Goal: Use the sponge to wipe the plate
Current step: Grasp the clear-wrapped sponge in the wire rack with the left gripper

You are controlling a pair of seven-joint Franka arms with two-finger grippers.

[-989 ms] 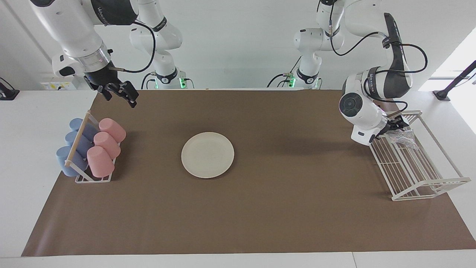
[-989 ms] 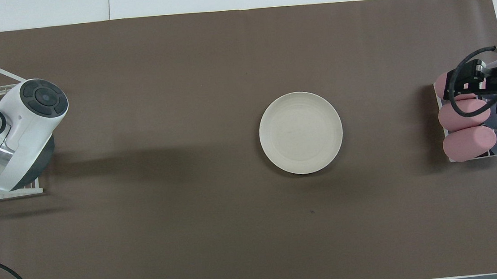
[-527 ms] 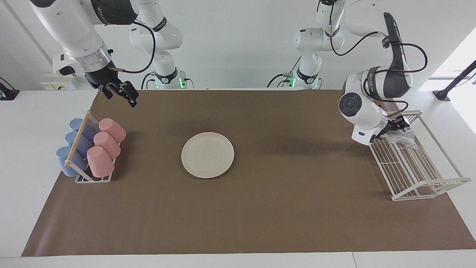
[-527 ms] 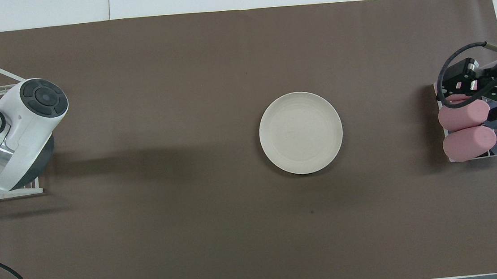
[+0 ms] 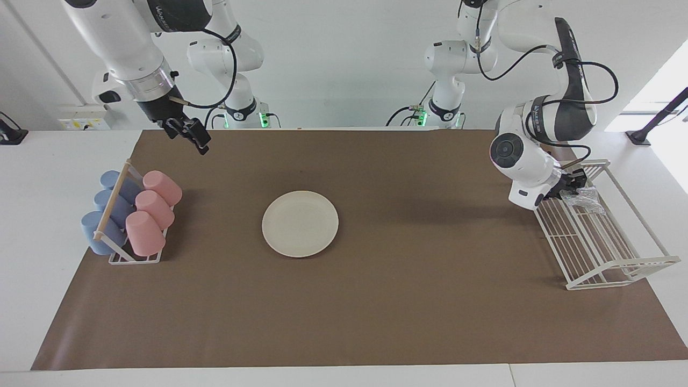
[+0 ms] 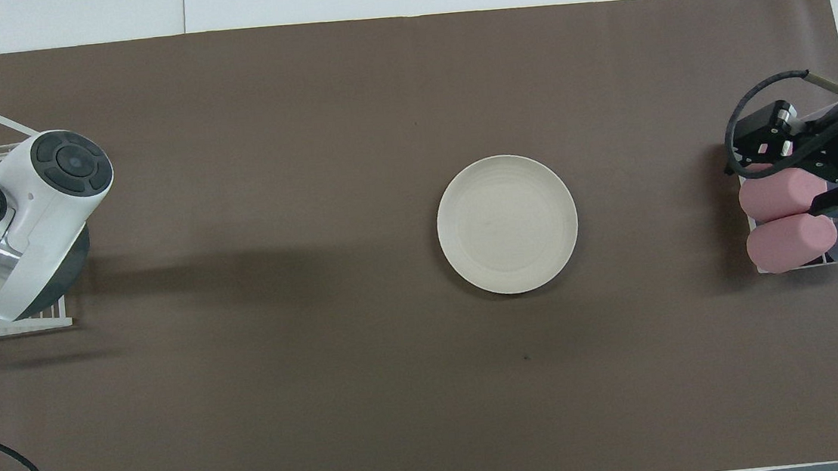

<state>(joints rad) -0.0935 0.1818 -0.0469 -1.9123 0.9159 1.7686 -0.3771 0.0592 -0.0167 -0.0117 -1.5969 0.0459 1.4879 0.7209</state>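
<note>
Left gripper [image 5: 576,180] at sponge [image 5: 585,198] in wire rack [image 5: 607,252]; right gripper [image 5: 198,141] raised; left nearly closed, right fully open. Plate [image 5: 300,223] mid-surface.

Left end effector [image 5: 574,181] low, right end effector [image 5: 192,134] raised

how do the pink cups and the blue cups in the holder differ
The pink cups lie in the row of the holder that faces the plate; the blue cups lie in the row toward the table's edge at the right arm's end. All three pink cups show almost whole in the facing view, while a wooden bar crosses the blue ones. Both rows hold three cups tipped on their sides.
</note>
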